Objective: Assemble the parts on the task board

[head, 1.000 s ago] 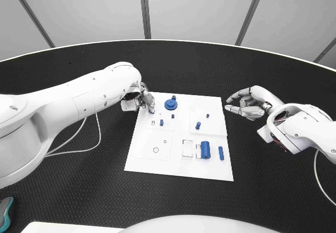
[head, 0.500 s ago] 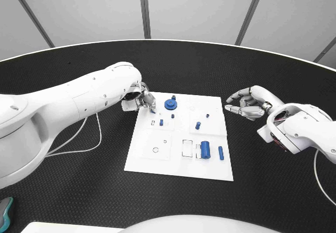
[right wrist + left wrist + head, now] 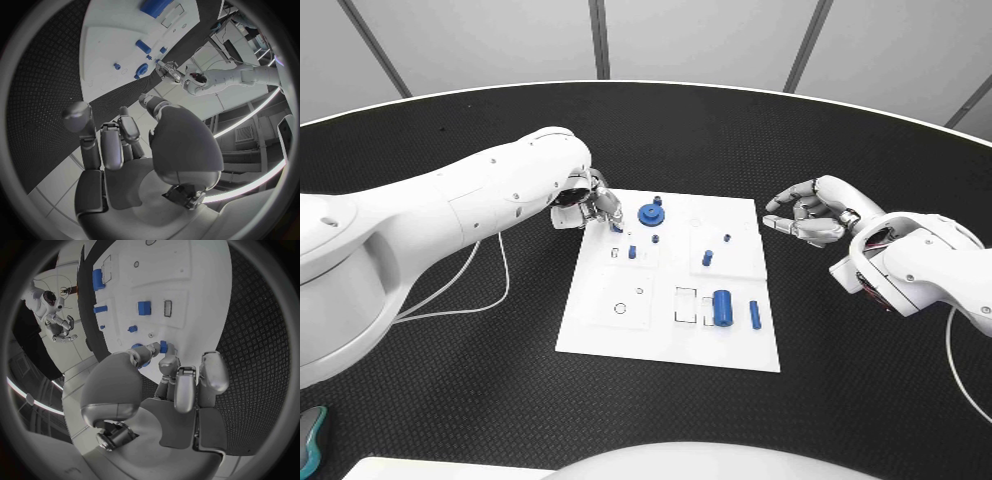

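The white task board (image 3: 661, 335) lies mid-table. My left hand (image 3: 593, 208) hovers over the board's far left corner and pinches a small blue peg (image 3: 616, 228) (image 3: 163, 346) between thumb and fingertips, just above the board (image 3: 194, 285). Beside it stands a round blue gear-like part (image 3: 651, 213) (image 3: 142, 70). Small blue pegs (image 3: 632, 252) (image 3: 708, 259) stand in the board's far half. A thick blue cylinder (image 3: 723, 307) and a thin blue bar (image 3: 754, 315) lie nearer me. My right hand (image 3: 805, 214) (image 3: 122, 145) floats off the board's right edge, fingers curled in, holding nothing.
Black textured table (image 3: 473, 400) surrounds the board. A white cable (image 3: 480, 290) trails over the table under my left arm. A teal object (image 3: 309, 432) sits at the near left corner of the head view.
My left hand's fingertips have edged slightly toward the board's middle with the small blue peg. The right hand has not moved.
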Motion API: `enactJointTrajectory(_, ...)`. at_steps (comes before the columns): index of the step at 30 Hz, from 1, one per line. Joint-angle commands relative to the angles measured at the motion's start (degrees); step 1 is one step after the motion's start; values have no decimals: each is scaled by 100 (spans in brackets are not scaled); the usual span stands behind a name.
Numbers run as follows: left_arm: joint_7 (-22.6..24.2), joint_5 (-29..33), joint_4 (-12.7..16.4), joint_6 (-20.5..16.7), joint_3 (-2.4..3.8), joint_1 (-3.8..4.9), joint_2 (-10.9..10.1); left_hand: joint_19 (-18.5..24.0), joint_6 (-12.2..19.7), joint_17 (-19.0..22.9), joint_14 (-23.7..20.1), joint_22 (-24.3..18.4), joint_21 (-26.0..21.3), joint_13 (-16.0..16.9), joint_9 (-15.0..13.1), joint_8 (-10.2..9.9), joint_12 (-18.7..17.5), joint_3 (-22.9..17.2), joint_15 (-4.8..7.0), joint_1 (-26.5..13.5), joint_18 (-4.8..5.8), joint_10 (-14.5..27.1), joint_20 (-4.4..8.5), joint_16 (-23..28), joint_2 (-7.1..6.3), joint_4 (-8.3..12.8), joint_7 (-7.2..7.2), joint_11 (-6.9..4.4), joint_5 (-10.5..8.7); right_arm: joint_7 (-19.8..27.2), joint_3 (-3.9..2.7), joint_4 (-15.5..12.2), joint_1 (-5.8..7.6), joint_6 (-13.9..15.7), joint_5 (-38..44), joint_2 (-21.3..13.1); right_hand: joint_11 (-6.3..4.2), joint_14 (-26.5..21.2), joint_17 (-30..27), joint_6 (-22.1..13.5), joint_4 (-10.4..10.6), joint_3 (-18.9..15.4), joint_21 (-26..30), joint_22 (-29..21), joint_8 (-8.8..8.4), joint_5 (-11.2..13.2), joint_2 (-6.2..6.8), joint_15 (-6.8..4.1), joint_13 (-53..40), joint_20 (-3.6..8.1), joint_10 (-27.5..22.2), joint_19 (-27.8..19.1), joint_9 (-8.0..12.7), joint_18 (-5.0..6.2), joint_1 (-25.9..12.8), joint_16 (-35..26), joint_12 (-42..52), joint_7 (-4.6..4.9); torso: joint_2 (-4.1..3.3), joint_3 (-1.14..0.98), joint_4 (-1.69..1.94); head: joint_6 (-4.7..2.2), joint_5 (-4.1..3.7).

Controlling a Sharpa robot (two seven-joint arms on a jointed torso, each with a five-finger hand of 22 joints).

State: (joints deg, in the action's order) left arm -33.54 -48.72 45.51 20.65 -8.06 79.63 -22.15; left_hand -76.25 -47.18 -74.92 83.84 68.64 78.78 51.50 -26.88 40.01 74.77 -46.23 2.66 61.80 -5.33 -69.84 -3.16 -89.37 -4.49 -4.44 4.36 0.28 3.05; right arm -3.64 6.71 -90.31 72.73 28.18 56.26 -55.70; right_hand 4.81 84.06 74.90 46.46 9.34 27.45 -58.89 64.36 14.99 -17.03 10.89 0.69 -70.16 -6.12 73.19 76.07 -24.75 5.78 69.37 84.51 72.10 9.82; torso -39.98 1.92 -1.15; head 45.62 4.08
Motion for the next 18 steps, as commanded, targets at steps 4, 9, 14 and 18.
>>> enactJointTrajectory(4,-1,-1,45,64,0,0,-51,9,60,-1394,575,-17,-14,-11,-1280,593,-18,18,44,20,50,-8,40,-19,137,-105,-18,-15,-20,-1,0,0,0,-2,0,-1,-14,341,494,-35,22,-6,23,-5,28,-23,2,-52,-1,13,15,20,6,94,-6,-32,11,-11,1,1,1,8,-3)
enactJointTrajectory(9,-13,-4,193,245,1,20,-188,31,96,-1380,569,-49,-35,41,-1360,644,8,68,45,69,43,-28,42,-13,165,-132,-21,-16,-20,0,0,4,0,-2,0,-3,-14,341,494,-35,22,-6,23,-5,28,-23,2,-52,-1,13,15,20,6,94,-6,-32,11,-11,10,-2,6,16,-10)
enactJointTrajectory(14,-42,-15,448,414,1,121,-373,35,115,-1401,577,-51,-40,97,-1420,681,37,106,49,133,42,-58,43,-21,169,-121,-29,-23,-20,1,0,6,0,0,0,-5,-14,341,494,-35,22,-6,23,-5,28,-23,2,-52,-1,13,15,20,6,94,-6,-32,11,-11,4,1,3,20,-12)
enactJointTrajectory(18,-72,-37,720,429,1,222,-566,35,117,-1402,577,-52,-41,95,-1432,689,37,114,51,147,42,-58,44,-21,167,-117,-31,-25,-20,1,0,4,0,3,0,-11,-14,341,494,-35,22,-6,23,-5,28,-23,2,-52,-1,13,15,20,6,94,-6,-32,11,-11,6,0,7,18,-20)
